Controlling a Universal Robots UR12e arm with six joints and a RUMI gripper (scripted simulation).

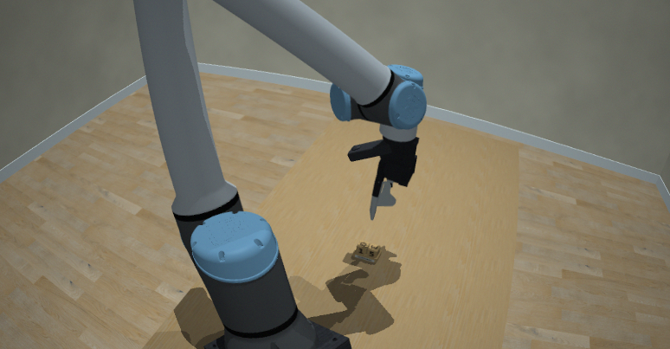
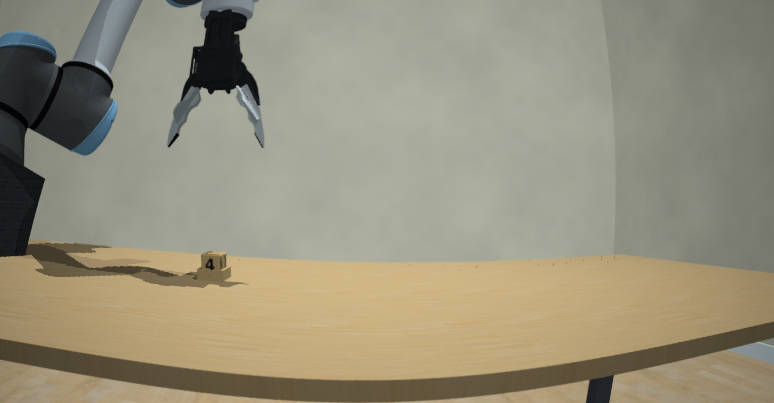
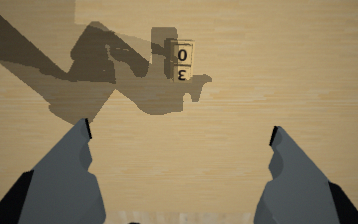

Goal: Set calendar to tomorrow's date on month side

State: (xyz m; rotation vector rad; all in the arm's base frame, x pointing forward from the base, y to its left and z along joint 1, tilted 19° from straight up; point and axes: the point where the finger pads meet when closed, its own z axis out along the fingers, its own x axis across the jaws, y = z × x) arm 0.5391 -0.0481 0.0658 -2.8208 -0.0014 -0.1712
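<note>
2 cubes (image 1: 368, 249) sat side by side in the tray (image 1: 367, 257) of the calendar, on the table (image 2: 433, 313), near the arm's base. From the top view we read 1 and 5 on one side; the wrist view showed 0 and 3 on the upper faces, the exterior view a 4 on an end face. We could not tell which side bore the month's name. The gripper (image 2: 215, 143) hung well above, fingers spread wide, holding nothing. We judged no cube yet lifted or turned; all re-facing and reseating remained.
</note>
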